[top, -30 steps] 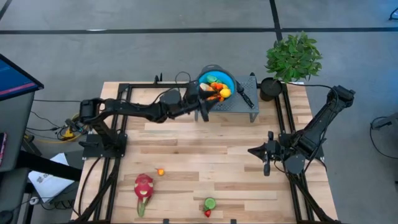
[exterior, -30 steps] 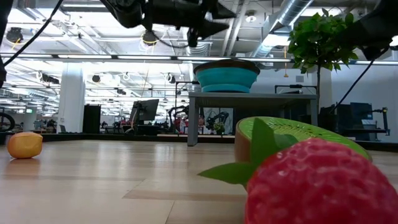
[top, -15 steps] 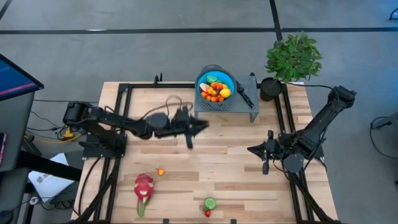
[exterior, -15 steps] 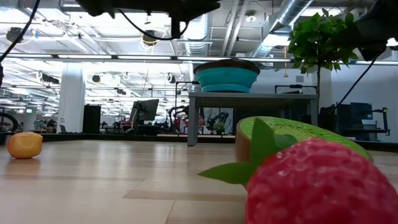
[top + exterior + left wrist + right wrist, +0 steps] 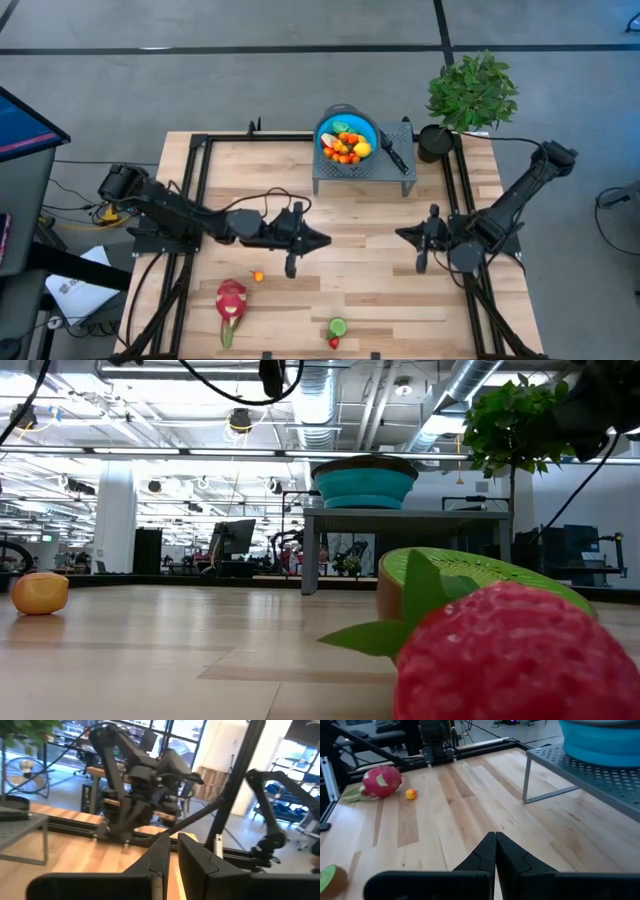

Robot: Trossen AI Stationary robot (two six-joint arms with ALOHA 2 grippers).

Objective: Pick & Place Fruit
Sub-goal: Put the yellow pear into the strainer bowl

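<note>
A blue bowl full of small toy fruits stands on a grey perforated stand at the table's far edge. On the bare wood near the front lie a pink dragon fruit, a tiny orange fruit, a kiwi half and a strawberry. My left gripper hovers over the table's middle, shut and holding nothing, to the right of the orange fruit. My right gripper is shut and empty over the right half, facing the left gripper.
A black-handled knife lies on the stand beside the bowl. A potted plant stands at the far right corner. Black frame rails run along the left, right and far sides. Open wood lies between the two grippers.
My left arm has drawn back from the bowl, swinging toward the near edge and down over the table's middle, its gripper now close to the orange fruit. The fruits on the table and in the bowl have stayed put.
</note>
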